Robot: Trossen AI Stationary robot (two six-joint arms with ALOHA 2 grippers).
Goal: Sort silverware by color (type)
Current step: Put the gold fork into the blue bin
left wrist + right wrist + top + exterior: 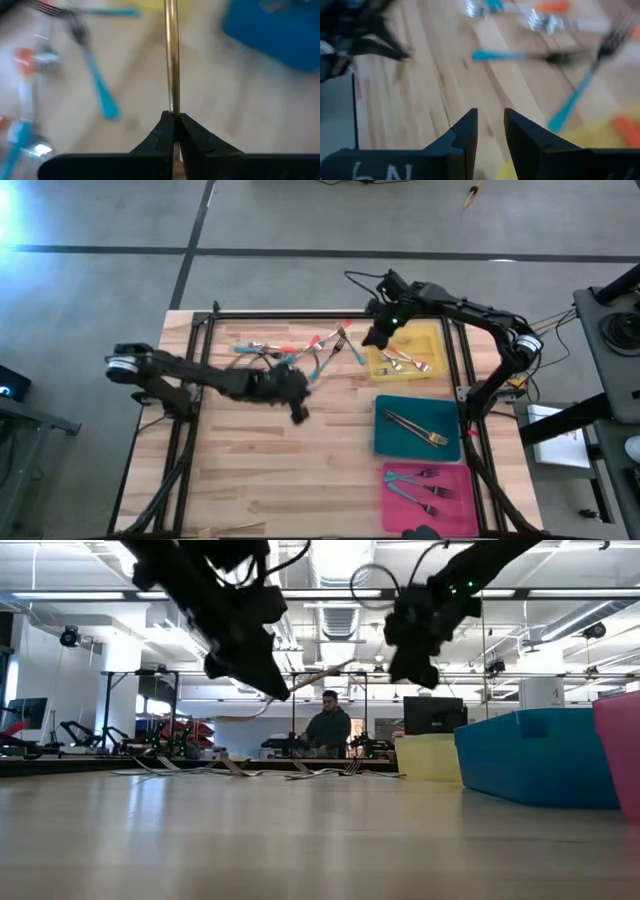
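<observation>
My left hand (173, 131) pinches a gold utensil (171, 60) above mid-tabletop (250, 470); its head is cut off, type unclear. Right hand (490, 131), fingers apart and empty, hovers by the yellow tray (432, 340).

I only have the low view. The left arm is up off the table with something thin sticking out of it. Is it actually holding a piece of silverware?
Observer: Yes. In the left wrist view the left gripper is shut on a gold-toned utensil, a slim metal shaft running straight out from between the fingers.
Operator: Where is that arm over the table?
Observer: From above, it is mid-table, just in front of the loose pile of silverware.
Operator: And the right gripper?
Observer: Its wrist view shows the right gripper with a gap between the fingers and nothing in it; from above it hangs at the yellow tray's left edge.
Operator: Where do gold ones go?
Observer: A gold-toned fork already lies in the teal tray.
</observation>
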